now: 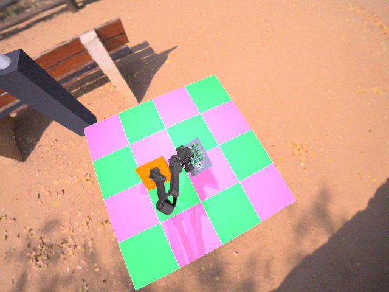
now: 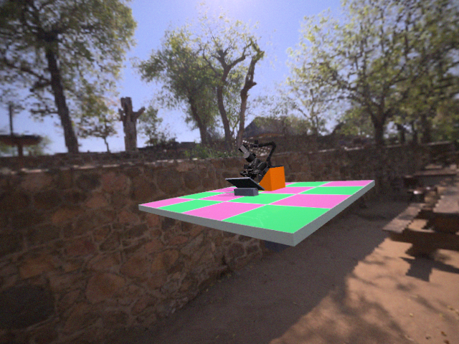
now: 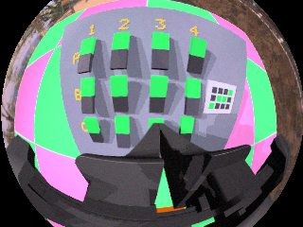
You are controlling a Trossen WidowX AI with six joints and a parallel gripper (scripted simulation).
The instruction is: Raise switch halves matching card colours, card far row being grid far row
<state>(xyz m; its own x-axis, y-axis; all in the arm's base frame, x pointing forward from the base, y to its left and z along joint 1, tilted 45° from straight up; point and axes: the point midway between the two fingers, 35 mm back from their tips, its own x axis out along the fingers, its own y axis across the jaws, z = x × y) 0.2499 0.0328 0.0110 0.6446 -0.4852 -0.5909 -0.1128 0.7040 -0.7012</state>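
Switches fill a grey panel on the checkered bench, in three rows of four, with the small card at the panel's right edge. Closed and empty, the hand hovers over the nearest row — fingertips together, probably to press one raised end.

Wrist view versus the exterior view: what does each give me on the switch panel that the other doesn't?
Only the wrist view shows the panel face on: the yellow column numbers, each switch's green and grey halves, the small card at the grid's right edge, and the shut fingers low over the near row, column 3. Only the exterior view shows the panel side-on, tilted on its grey base, with the orange block behind. Both show the gripper close above the panel and the pink-and-green table.
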